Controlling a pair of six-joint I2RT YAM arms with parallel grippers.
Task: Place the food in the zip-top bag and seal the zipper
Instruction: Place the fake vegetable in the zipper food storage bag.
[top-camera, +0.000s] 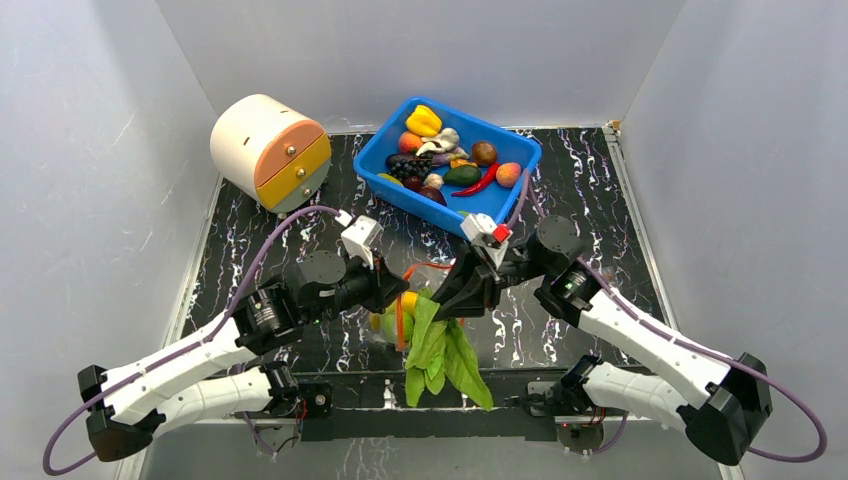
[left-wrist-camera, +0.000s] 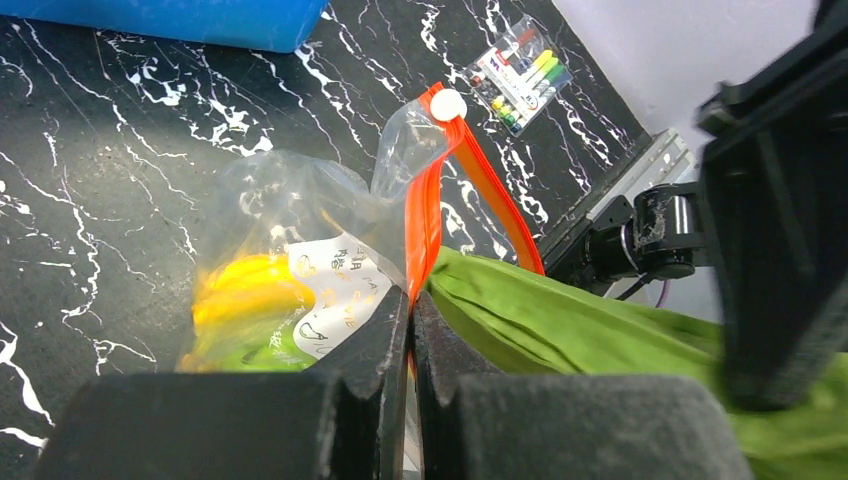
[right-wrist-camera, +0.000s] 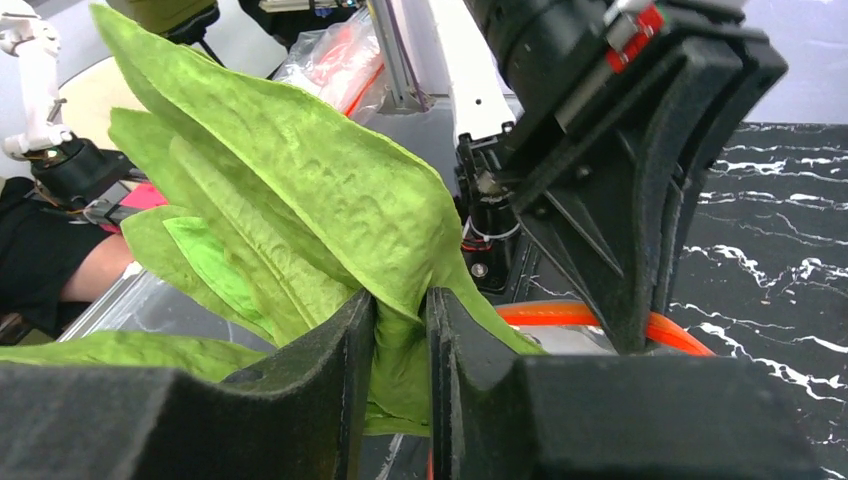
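Left jaws: closed together on the zipper edge of the zip-top bag. The bag hangs near the middle of the surface's near edge, with its mouth parted. 1 yellow banana and something green are inside. Right jaws: clamped on the stem end of the green leaves, held just beside the zipper, tips reaching the near edge.
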